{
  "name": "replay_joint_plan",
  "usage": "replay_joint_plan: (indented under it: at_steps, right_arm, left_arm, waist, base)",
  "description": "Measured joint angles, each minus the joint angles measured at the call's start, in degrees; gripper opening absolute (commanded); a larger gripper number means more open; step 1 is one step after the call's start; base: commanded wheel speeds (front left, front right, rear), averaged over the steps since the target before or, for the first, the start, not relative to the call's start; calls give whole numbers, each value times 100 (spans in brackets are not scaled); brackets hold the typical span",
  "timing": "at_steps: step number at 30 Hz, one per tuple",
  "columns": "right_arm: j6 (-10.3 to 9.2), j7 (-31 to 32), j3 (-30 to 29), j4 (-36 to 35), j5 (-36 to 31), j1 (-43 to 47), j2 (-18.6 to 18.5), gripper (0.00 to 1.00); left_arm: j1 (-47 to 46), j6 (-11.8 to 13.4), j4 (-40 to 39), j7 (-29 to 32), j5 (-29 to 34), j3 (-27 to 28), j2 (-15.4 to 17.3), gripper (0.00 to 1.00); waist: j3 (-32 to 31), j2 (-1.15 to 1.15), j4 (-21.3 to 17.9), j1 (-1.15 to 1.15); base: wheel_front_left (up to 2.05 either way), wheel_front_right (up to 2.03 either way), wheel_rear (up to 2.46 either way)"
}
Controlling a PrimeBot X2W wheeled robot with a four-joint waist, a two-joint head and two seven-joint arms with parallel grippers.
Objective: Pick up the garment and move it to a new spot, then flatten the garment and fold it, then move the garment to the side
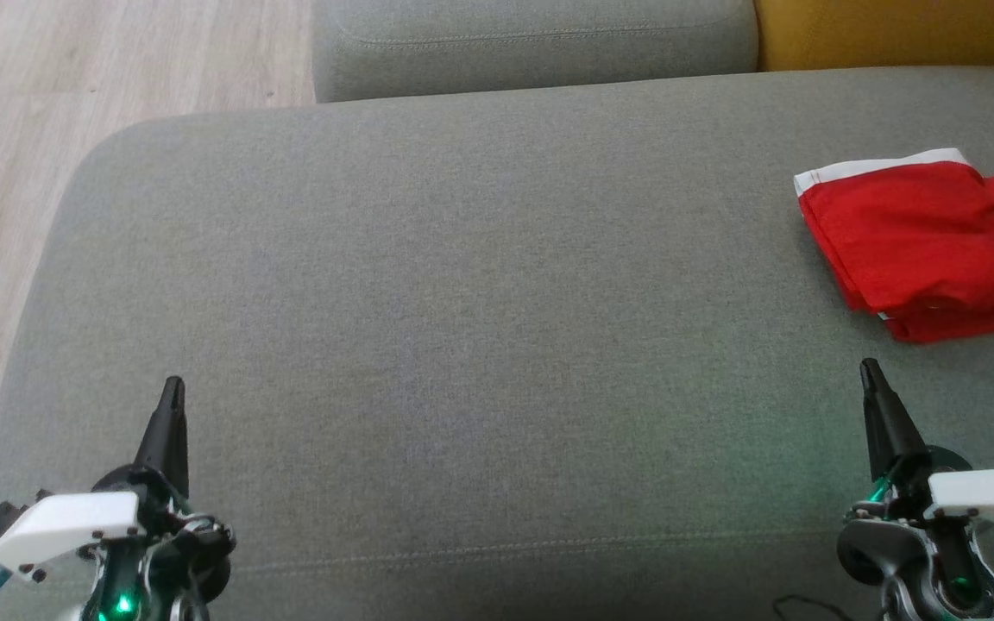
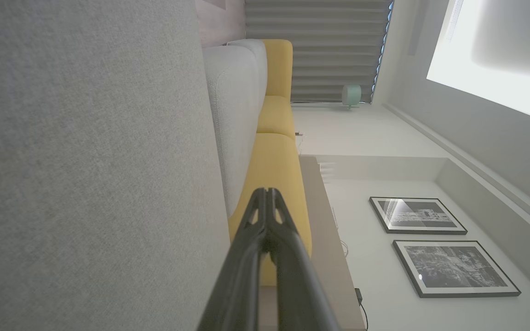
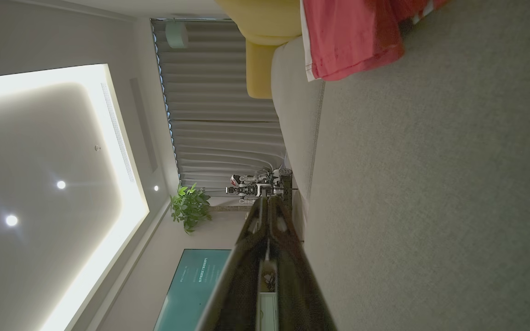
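The garment (image 1: pixel 928 246) is a red cloth with a white band, lying folded on the grey sofa seat (image 1: pixel 480 302) at the far right, running past the frame edge. In the right wrist view the garment (image 3: pixel 352 39) shows at the top. My right gripper (image 1: pixel 870 373) is shut and empty, a short way in front of the garment, apart from it. At the lower left my left gripper (image 1: pixel 173 388) is shut and empty, far from the garment. Its fingertips meet in the left wrist view (image 2: pixel 268 192), and the right gripper (image 3: pixel 268 202) shows its tips pressed together too.
A grey backrest cushion (image 1: pixel 531 39) and a yellow cushion (image 1: pixel 894 30) line the back of the seat. Wooden floor (image 1: pixel 74 78) lies past the seat's left edge. The seat's middle and left are bare fabric.
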Motion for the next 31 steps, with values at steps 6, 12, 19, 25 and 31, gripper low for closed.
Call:
replay_joint_plan:
  at_steps: [6, 12, 19, 25, 31]
  right_arm:
    - [0, 43, -15, 1, -1, 0, 3, 0]
    - [0, 45, -25, 1, -1, 0, 4, 0]
    - [0, 48, -44, 2, -41, 0, 7, 0]
    - [0, 49, -58, 2, -41, 0, 9, 0]
    - [0, 49, -66, 3, -41, 0, 11, 0]
  left_arm:
    - [0, 0, 0, 2, 0, 4, -4, 0]
    - [0, 0, 0, 18, 0, 9, -11, 0]
    - [0, 0, 1, 19, 0, 13, -18, 0]
    - [0, 0, 2, 45, 1, 19, -21, 0]
    - [0, 0, 2, 52, 2, 24, -25, 0]
  waist:
    - [0, 0, 0, 0]
    - [0, 0, 0, 0]
    - [0, 0, 0, 0]
    - [0, 0, 0, 0]
    - [0, 0, 0, 0]
  base:
    - [0, 0, 0]
    - [0, 0, 0]
    - [0, 0, 0]
    - [0, 0, 0]
    - [0, 0, 0]
